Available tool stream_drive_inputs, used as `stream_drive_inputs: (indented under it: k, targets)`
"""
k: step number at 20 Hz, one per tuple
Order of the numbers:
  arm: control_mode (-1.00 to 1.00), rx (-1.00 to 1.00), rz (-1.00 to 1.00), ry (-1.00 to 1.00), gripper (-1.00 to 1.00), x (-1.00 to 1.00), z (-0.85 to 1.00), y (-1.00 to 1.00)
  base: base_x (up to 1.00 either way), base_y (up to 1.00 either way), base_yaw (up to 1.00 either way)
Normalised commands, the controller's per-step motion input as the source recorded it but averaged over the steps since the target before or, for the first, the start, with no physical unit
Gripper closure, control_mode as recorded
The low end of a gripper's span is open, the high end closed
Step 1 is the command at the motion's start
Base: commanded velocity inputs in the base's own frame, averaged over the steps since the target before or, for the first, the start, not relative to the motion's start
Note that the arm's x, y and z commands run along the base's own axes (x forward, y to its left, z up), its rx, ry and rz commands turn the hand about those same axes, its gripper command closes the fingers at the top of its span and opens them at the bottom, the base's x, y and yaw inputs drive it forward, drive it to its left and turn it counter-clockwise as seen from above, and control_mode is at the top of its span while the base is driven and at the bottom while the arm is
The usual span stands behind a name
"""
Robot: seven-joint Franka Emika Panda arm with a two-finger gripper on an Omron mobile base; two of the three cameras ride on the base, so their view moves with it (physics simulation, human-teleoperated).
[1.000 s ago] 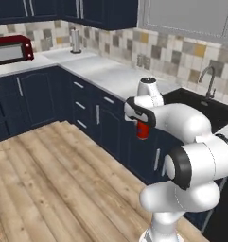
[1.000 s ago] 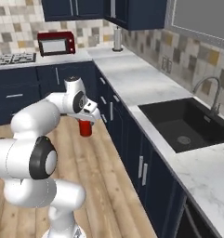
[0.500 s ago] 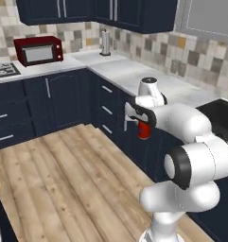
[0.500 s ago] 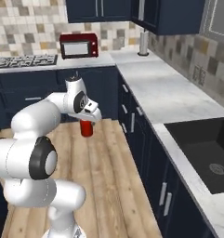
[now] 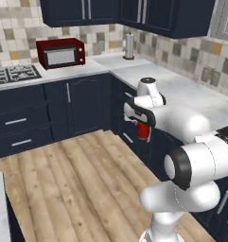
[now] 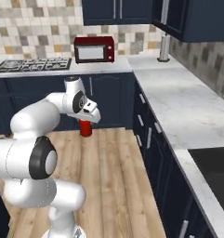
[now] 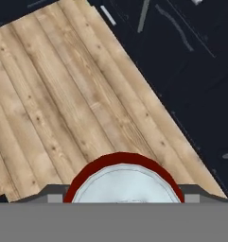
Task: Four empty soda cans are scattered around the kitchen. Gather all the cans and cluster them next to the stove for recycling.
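Carrying a red soda can (image 5: 143, 130) across the kitchen, upright and hanging below the hand over the wood floor (image 5: 77, 184), beside the navy cabinets (image 5: 77, 108). Clamping the fingers (image 6: 87, 122) on that can, judging from the way its body is hanging straight under the wrist in both base views and its silvery top (image 7: 125, 184) is pressing up close under the hand camera. Judging this as the transport step: one can in hand, not yet delivered. Sitting ahead on the white marble desk (image 6: 62, 69): the stove (image 6: 33, 64), with a red toaster oven (image 6: 94, 49) just beside it. Needing next to close on that desk, raising the can above its edge, then lowering it onto bare marble next to the stove before opening the fingers.
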Motion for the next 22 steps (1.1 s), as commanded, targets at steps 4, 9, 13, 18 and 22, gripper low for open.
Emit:
stream_drive_inputs:
  k: [4, 9, 13, 18, 22]
  targets:
    - [1.00, 0.00, 0.00, 0.00, 1.00, 0.00, 0.00, 0.00, 0.75, 0.00, 0.19]
    - [1.00, 0.00, 0.00, 0.00, 1.00, 0.00, 0.00, 0.00, 0.75, 0.00, 0.21]
    - [1.00, 0.00, 0.00, 0.00, 1.00, 0.00, 0.00, 0.00, 0.75, 0.00, 0.22]
    - [1.00, 0.00, 0.00, 0.00, 1.00, 0.00, 0.00, 0.00, 0.73, 0.00, 0.22]
    - [1.00, 0.00, 0.00, 0.00, 1.00, 0.00, 0.00, 0.00, 0.74, 0.00, 0.21]
